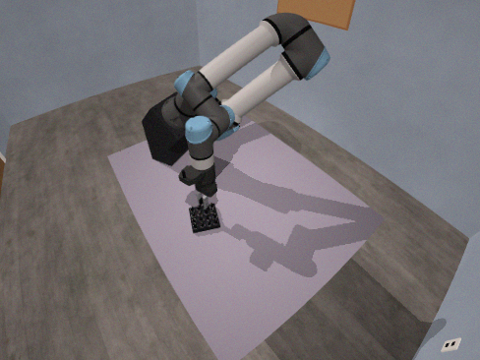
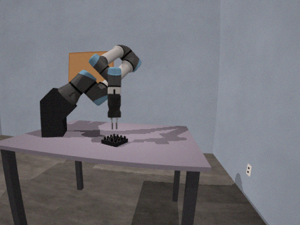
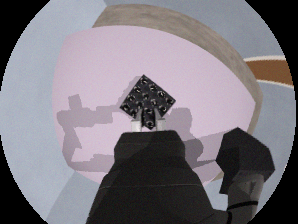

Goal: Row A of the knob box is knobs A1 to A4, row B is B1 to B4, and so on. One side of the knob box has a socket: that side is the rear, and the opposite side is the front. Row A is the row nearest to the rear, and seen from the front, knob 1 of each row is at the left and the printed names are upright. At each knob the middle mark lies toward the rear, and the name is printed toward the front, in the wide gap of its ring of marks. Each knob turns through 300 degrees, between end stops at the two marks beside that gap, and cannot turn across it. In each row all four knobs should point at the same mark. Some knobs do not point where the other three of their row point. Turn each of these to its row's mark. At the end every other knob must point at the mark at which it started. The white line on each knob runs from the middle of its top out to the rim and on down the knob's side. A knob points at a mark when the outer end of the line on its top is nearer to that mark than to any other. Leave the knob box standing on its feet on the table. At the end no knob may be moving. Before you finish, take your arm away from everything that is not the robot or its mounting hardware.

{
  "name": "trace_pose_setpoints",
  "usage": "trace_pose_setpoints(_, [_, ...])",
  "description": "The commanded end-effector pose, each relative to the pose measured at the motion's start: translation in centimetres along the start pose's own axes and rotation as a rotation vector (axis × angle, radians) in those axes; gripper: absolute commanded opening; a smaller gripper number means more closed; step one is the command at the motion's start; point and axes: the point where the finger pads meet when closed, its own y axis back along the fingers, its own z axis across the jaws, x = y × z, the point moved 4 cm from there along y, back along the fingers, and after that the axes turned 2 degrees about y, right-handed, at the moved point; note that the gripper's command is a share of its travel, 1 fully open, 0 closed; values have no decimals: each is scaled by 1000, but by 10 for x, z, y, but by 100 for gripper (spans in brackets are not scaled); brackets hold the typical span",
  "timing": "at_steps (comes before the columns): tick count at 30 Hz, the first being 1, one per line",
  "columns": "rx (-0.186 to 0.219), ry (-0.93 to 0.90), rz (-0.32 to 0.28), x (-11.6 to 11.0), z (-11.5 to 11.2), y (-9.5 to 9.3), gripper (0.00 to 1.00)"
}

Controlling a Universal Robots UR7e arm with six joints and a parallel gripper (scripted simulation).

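The knob box (image 1: 205,218) is a small black square box with several dark knobs, standing on the lilac table top. It also shows in the exterior view (image 2: 114,140) and, turned like a diamond, in the wrist view (image 3: 147,99). The knob lines and names are too small to read. My gripper (image 2: 114,126) points straight down and hangs a little above the box's rear part, clear of the knobs. Its two fingers stand partly apart with nothing between them. It also shows in the top view (image 1: 202,201) and the wrist view (image 3: 148,119).
The arm's black base (image 2: 53,114) (image 1: 164,133) stands at the middle of the table's left edge. The table's front edge (image 2: 123,161) lies a short way in front of the box. An orange board (image 2: 80,63) hangs on the back wall.
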Motion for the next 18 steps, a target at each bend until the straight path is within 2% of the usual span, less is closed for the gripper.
trace_pose_setpoints(1, [-9, -155, 9, -1, 0, 2, 46])
trace_pose_setpoints(5, [-9, -228, 9, -1, 0, 3, 46])
trace_pose_setpoints(18, [-6, -630, 11, -7, 0, 9, 46])
